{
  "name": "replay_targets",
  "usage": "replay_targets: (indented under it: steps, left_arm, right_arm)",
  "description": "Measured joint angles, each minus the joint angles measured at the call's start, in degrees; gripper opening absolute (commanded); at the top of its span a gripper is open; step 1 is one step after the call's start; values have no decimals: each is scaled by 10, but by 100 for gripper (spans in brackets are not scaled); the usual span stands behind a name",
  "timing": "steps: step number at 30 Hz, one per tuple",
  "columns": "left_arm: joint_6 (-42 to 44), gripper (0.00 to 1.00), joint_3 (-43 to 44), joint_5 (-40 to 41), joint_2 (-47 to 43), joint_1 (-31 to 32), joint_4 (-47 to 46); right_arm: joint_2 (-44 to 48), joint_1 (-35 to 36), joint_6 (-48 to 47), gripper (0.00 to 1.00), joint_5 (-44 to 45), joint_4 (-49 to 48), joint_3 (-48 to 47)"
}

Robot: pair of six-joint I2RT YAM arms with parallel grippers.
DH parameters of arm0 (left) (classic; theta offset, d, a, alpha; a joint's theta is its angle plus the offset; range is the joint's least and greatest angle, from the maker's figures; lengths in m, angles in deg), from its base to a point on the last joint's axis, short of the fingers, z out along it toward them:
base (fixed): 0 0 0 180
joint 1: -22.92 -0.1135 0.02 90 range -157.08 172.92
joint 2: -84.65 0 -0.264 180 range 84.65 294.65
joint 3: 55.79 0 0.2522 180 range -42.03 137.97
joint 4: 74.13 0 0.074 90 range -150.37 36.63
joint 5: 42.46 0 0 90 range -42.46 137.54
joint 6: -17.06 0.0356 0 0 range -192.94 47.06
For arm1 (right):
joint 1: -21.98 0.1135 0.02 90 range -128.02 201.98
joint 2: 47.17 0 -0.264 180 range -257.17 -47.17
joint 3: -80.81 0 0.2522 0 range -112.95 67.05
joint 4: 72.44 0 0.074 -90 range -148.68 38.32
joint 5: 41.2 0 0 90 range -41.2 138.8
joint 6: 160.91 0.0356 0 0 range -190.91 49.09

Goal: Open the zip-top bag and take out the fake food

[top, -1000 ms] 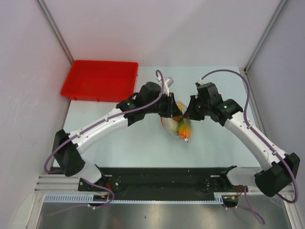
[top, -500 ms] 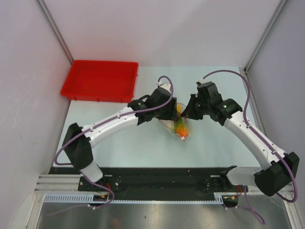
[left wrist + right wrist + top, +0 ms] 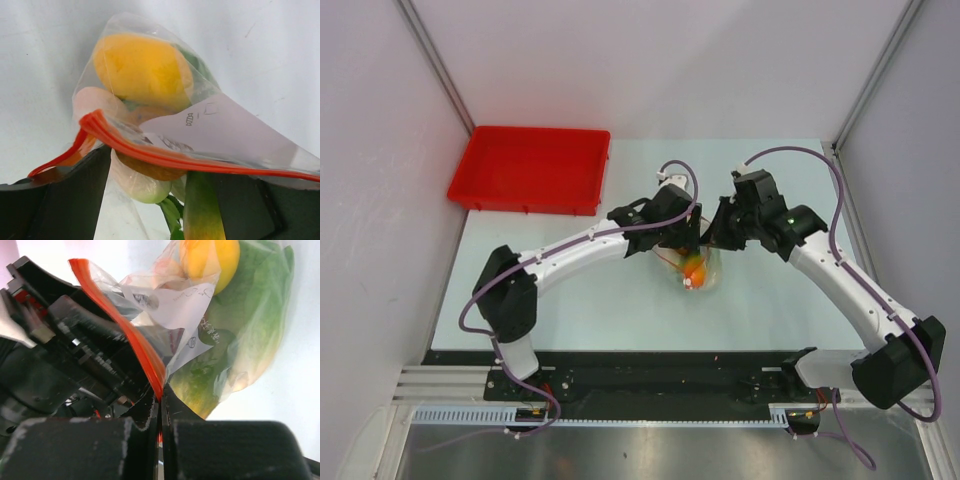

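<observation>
Two arms meet over the middle of the tabletop (image 3: 600, 300).

Top view: left fingers (image 3: 686, 241) and right fingers (image 3: 715, 237) sit close together at the upper end of the zip-top bag (image 3: 706, 279). The bag lies just beyond their tips, toward the arm bases, with orange and yellow fake food (image 3: 692, 268) showing through the plastic. Cannot tell whether the bag's lower end rests on the tabletop. Red tray (image 3: 530, 168) is well apart, far out on the left fingers' side.

Left wrist view: fingers spread wide, nothing pinched. The red zip strip (image 3: 150, 152) runs across in front of both fingertips. A whitish piece (image 3: 142, 186) and a green-yellow piece (image 3: 200, 220) sit between the fingers. A yellow piece (image 3: 142, 70) sits inside the bag, beyond the tips.

Right wrist view: fingers pressed together, pinching the zip strip at the bag's edge. The bag spreads beyond and to the right of the tips, with yellow and green leafy pieces (image 3: 252, 315) inside. The left arm's black end sits just left of the strip.
</observation>
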Motion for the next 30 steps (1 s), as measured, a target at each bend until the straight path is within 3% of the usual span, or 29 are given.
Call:
replay_targets:
  steps: [7, 16, 19, 30]
  left_arm:
    - [12, 78, 9, 12, 27, 1, 2]
    - [45, 32, 0, -40, 36, 1, -54]
    - [49, 23, 0, -55, 38, 1, -66]
    - [86, 9, 46, -137, 25, 1, -72]
  right_arm:
    - [-13, -7, -6, 0, 2, 3, 0]
    - [-13, -28, -24, 0, 6, 17, 0]
    - [-9, -49, -33, 0, 13, 27, 0]
    - [9, -77, -82, 0, 60, 55, 0]
